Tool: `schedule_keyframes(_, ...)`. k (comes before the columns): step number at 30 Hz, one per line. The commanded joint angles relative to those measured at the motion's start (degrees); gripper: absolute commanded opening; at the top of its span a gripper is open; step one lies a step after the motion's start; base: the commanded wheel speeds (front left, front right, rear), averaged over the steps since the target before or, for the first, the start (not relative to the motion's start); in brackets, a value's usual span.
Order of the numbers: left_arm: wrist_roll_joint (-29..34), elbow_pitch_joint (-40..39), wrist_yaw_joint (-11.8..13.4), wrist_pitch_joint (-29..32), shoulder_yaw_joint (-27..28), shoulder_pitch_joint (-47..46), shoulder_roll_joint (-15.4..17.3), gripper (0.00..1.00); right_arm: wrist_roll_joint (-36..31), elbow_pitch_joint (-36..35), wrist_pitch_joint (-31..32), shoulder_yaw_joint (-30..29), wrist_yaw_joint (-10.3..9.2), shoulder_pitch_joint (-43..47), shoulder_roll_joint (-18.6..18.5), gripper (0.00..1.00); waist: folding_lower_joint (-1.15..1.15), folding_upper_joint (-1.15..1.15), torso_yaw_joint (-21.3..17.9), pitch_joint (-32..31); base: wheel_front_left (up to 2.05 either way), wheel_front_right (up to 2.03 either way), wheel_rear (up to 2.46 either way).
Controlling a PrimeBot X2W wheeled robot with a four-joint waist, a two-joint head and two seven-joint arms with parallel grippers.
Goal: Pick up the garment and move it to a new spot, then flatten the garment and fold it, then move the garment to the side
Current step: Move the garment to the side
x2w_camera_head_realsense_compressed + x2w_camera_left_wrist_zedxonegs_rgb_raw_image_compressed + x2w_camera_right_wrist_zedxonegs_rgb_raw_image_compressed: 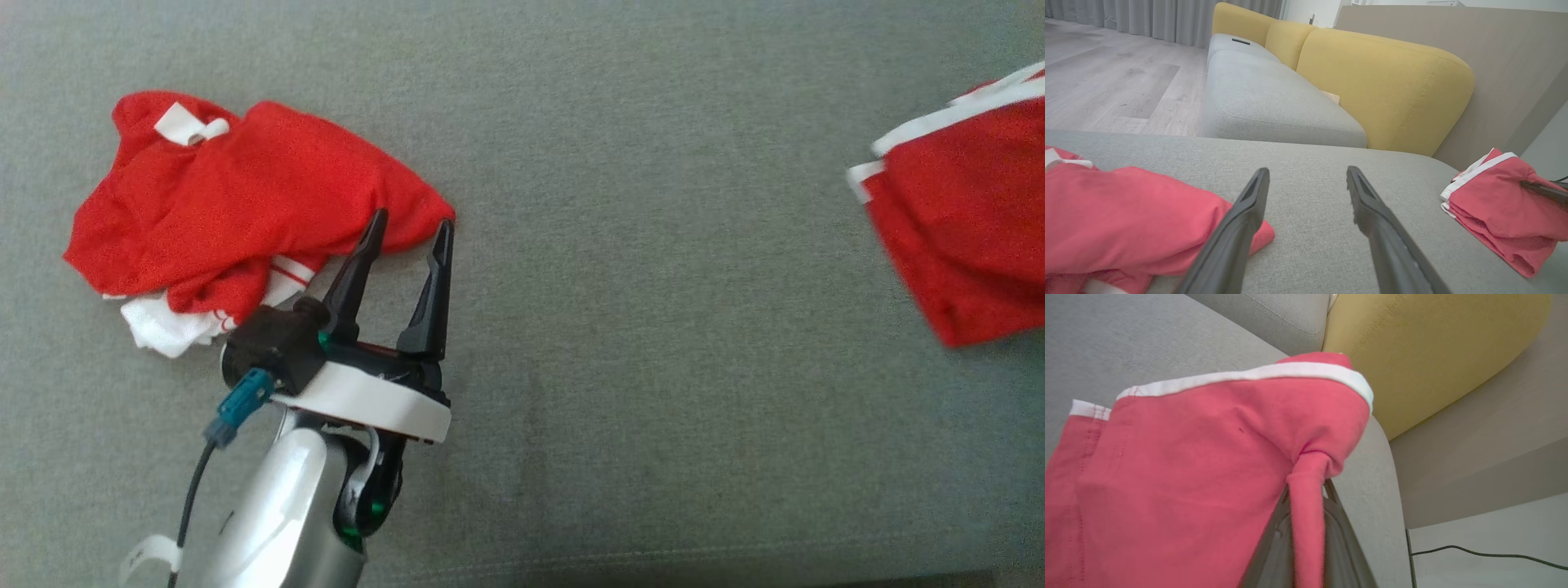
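- Right hand (pixel 1307 489), bottom centre of its wrist view: jaws closed tight on a thin twisted pinch of the folded garment (pixel 1188 457). The hold is on one gathered bit only, and the rest of the cloth hangs wide of it.
- The folded garment lies at the right edge of the head view, red with white trim, on the grey sofa seat (pixel 653 367).
- Left hand (pixel 412 220), lower left of centre in the head view: fingers spread wide, holding nothing, tips just beside the crumpled red heap (pixel 245 188).
- Judged step: shifting the folded piece aside.
- To do it well: drag low and slowly so the layers stay stacked. A single-point lift would likely let the fold sag open.
- Keep clear of the yellow backrest (pixel 1433 347) and the seat edge.
- Release only once the cloth lies flat.
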Motion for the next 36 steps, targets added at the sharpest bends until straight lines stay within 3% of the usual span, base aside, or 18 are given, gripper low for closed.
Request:
schedule_keyframes(1, -0.3, -2.4, 0.2, -0.3, 1.6, -2.1, 0.3, 1.0, -0.5, -0.4, 0.0, -0.7, -0.05, -0.9, -3.4, 0.0, 0.0, 0.0, 0.8, 1.1, 0.0, 0.0, 0.0)
schedule_keyframes(8, -0.5, -2.9, 0.4, -0.3, 1.7, -2.9, 0.3, 1.0, -2.2, 2.8, 0.0, -5.4, -0.05, -2.3, -4.6, 0.0, 0.0, 0.0, 1.8, 2.7, 0.0, 0.0, 0.0)
schedule_keyframes(16, -0.3, -2.4, 0.4, -0.3, 2.2, -3.4, 0.3, 1.0, -4.8, 4.6, -0.4, -9.8, -0.05, -3.1, -2.4, 0.0, 0.0, 0.0, 1.1, 2.8, 0.0, 0.0, 0.0)
schedule_keyframes(17, -0.4, -2.2, 0.4, -0.3, 2.2, -3.5, 0.3, 1.0, -5.2, 4.5, -0.7, -10.4, -0.05, -3.2, -2.1, 0.93, 0.0, 0.0, 0.9, 2.6, 0.0, 0.0, 0.0)
schedule_keyframes(18, -0.4, -2.1, 0.4, -0.3, 2.2, -3.5, 0.3, 1.0, -5.3, 4.7, -0.6, -11.1, -0.05, -3.2, -1.5, 1.0, 0.0, 0.0, 0.7, 2.4, 0.0, 0.0, 0.0)
schedule_keyframes(28, -0.7, -1.3, 0.1, -0.3, 3.4, -1.5, 0.3, 1.0, -7.4, 1.6, -4.1, -15.8, -0.05, -1.0, 4.8, 1.0, 0.0, 0.0, -0.7, -3.9, 0.0, 0.0, 0.0)
schedule_keyframes(36, -1.0, -2.0, 0.2, -0.3, 5.9, 2.3, 0.3, 1.0, -2.3, -8.7, -6.6, -14.7, -0.05, 2.8, 16.2, 1.0, 0.0, 0.0, -1.5, -9.4, 0.0, 0.0, 0.0)
